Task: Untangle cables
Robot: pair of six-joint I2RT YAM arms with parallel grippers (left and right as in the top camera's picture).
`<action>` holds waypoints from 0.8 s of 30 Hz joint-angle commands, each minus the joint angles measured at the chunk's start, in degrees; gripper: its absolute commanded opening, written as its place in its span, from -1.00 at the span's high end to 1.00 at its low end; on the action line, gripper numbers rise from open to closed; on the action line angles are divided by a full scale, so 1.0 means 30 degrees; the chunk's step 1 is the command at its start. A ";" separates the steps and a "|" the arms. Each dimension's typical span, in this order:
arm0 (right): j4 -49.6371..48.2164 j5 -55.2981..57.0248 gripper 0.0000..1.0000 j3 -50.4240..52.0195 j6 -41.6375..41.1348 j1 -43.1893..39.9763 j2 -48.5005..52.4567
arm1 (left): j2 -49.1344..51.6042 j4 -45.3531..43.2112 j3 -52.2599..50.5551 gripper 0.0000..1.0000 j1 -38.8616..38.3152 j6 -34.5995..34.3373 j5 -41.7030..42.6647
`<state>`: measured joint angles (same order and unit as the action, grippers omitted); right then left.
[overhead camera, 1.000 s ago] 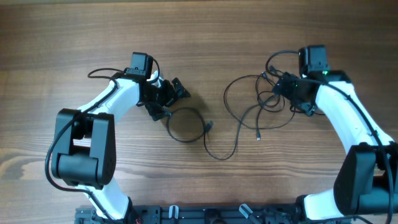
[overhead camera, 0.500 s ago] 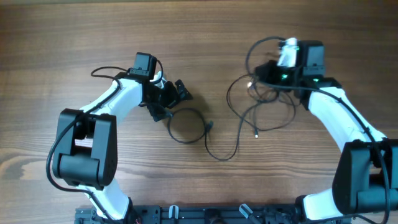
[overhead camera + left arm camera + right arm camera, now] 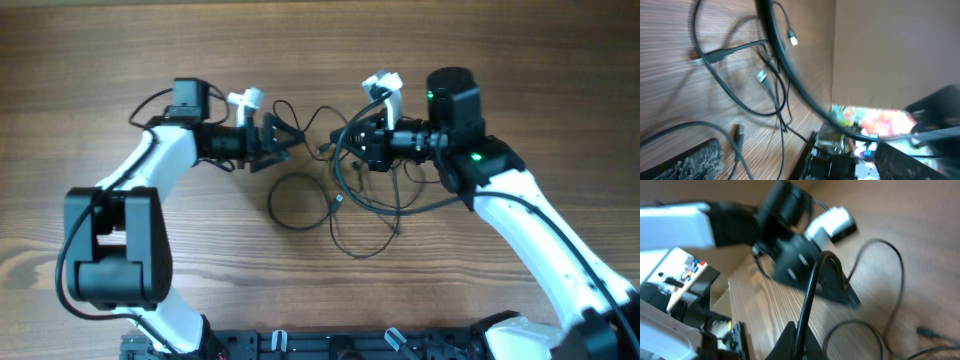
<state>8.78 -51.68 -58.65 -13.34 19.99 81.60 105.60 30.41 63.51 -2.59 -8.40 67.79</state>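
Thin black cables (image 3: pixel 352 208) lie tangled on the wooden table between the two arms, with one loop (image 3: pixel 299 201) on the table's middle. My right gripper (image 3: pixel 352 148) points left and is shut on a black cable (image 3: pixel 810 289), which rises in an arc from between its fingers (image 3: pixel 799 339). My left gripper (image 3: pixel 287 140) points right, facing it closely, wide open with nothing held. In the left wrist view its padded finger (image 3: pixel 687 161) sits low left, with a thick cable (image 3: pixel 786 62) arcing ahead and thinner cables with connector ends (image 3: pixel 761 76) on the wood.
A white-tipped part (image 3: pixel 381 82) sits on the right wrist and another (image 3: pixel 246 98) on the left. The table's front edge with the arm mounts (image 3: pixel 330 345) runs along the bottom. Bare wood (image 3: pixel 520 70) surrounds the tangle.
My right gripper has closed on a cable and swung left toward the middle, dragging the tangle with it. My left gripper has turned and lifted to face it, still open.
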 commanded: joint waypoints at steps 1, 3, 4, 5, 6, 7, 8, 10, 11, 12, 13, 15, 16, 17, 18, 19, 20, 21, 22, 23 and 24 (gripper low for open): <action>-0.0503 -0.0729 0.91 -0.0882 -0.1260 0.0015 -0.1348 | -0.0342 -0.0918 0.0036 -1.00 -0.1763 0.1086 -0.0036; -0.1129 -0.0874 0.91 -0.0903 -0.1275 0.0015 -0.1763 | -0.0342 -0.1676 0.0036 -1.00 -0.2688 0.0189 -0.1311; -0.1421 -0.0787 0.91 -0.0933 -0.1260 -0.0007 -0.1931 | -0.0342 -0.2011 0.0029 -1.00 -0.3177 -0.0794 -0.2652; -0.1880 -0.0612 0.91 -0.1013 -0.1253 -0.0117 -0.2106 | -0.0342 -0.2259 0.0036 -1.00 -0.3665 -0.1923 -0.4342; -0.2441 -0.0408 0.91 -0.1158 -0.1268 -0.0313 -0.2259 | -0.0342 -0.2404 0.0036 -1.00 -0.4160 -0.3155 -0.6258; -0.3024 -0.0197 0.91 -0.1377 -0.1384 -0.0561 -0.2339 | -0.0342 -0.2463 0.0036 -1.00 -0.4663 -0.4401 -0.8211; -0.3541 -0.0007 0.91 -0.1690 -0.1741 -0.0860 -0.2368 | -0.0321 -0.2484 0.0029 -1.00 -0.5187 -0.5486 -1.0025; -0.4371 0.0277 0.91 -0.2594 -0.2171 -0.1610 -0.2361 | -0.0284 -0.2521 0.0036 -1.00 -0.6324 -0.6907 -1.2874; -0.4619 0.0291 0.92 -0.3009 -0.2106 -0.1945 -0.2361 | -0.0270 -0.2528 0.0036 -1.00 -0.6798 -0.7147 -1.3690; -0.4838 0.0372 0.91 -0.3439 -0.2098 -0.2302 -0.2361 | -0.0270 -0.2499 0.0029 -1.00 -0.7242 -0.7453 -1.4506; -0.4962 0.0692 0.91 -0.3861 -0.2055 -0.2703 -0.2361 | -0.0270 -0.2331 0.0029 -1.00 -0.7686 -0.7898 -1.5409; -0.5056 0.2149 0.91 -0.4393 -0.1800 -0.3402 -0.2361 | -0.0270 -0.1683 0.0029 -1.00 -0.8480 -0.9275 -1.7595; -0.5042 0.3876 0.91 -0.4663 -0.1443 -0.4022 -0.2361 | -0.0270 -0.1173 0.0029 -1.00 -0.8888 -0.9894 -1.8957; -0.5049 0.4495 0.91 -0.4721 -0.1406 -0.4262 -0.2361 | -0.0262 -0.0889 0.0029 -1.00 -0.9107 -1.0047 -1.9628; -0.5056 0.5581 0.91 -0.4794 -0.1384 -0.4707 -0.2361 | -0.0219 -0.0597 0.0029 -0.99 -0.9326 -1.0083 -2.0342; -0.5049 0.6907 0.91 -0.4845 -0.1027 -0.5319 -0.2361 | -0.0189 -0.0189 0.0029 -1.00 -0.9559 -1.0076 -2.1085; -0.5056 0.7679 0.91 -0.4845 -0.0867 -0.5705 -0.2361 | -0.0153 0.0095 0.0022 -1.00 -0.9646 -1.0083 -2.1485; -0.4998 0.8830 0.91 -0.4845 -0.0656 -0.6390 -0.2353 | -0.0073 0.0532 0.0015 -1.00 -0.9748 -1.0076 -2.1930; -0.4903 0.9719 0.91 -0.4845 -0.0554 -0.7111 -0.2324 | 0.0044 0.0976 0.0015 -1.00 -0.9799 -1.0069 -2.2192; -0.4779 1.0382 0.91 -0.4845 -0.0554 -0.7694 -0.2302 | 0.0117 0.1311 0.0007 -1.00 -0.9799 -1.0069 -2.2403; -0.4641 1.0994 0.91 -0.4845 -0.0546 -0.8269 -0.2266 | 0.0262 0.1545 -0.0036 -1.00 -0.9799 -1.0076 -2.2593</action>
<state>-6.00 -32.91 -71.83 -16.97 1.28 75.33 105.62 33.17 63.48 -31.92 -36.42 8.49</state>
